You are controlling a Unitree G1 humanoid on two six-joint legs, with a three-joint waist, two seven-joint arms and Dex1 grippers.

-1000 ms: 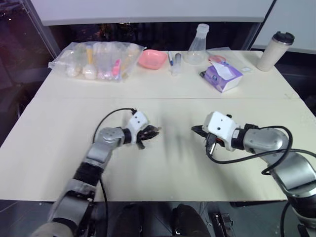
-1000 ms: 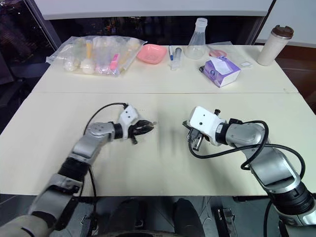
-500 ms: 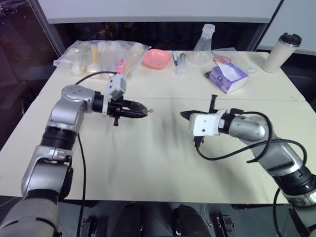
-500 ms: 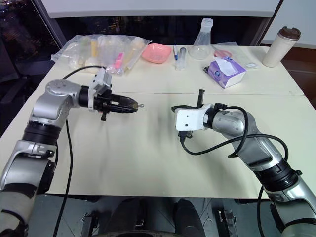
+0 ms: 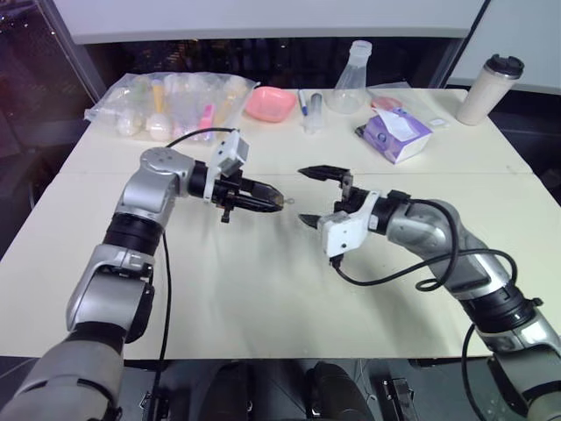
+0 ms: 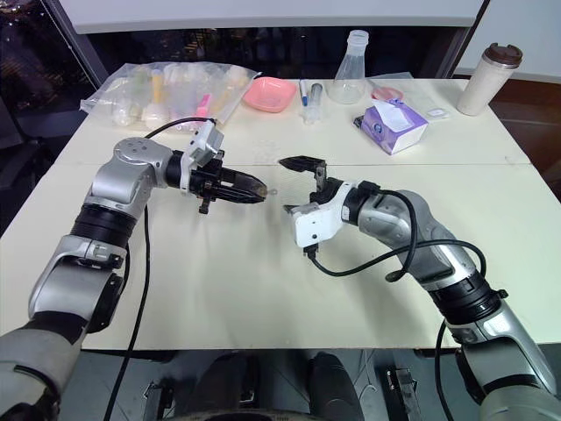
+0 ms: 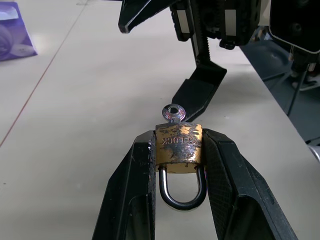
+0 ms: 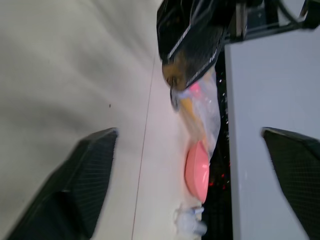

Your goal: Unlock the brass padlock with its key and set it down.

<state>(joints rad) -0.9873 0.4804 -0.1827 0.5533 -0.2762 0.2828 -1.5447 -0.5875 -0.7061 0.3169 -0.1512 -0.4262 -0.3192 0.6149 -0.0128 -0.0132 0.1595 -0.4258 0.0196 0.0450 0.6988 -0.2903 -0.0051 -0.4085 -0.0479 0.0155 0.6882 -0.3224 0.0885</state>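
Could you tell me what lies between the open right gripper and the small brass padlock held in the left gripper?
The key: it sticks out toward the right gripper from the brass padlock, clamped in the left gripper, in the left eye view.

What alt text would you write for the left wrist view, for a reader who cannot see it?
The left gripper holds a small brass padlock between its two black fingers, with the shackle toward the camera and a silvery key in its far end. Beyond it, the right gripper stands open above the beige table.
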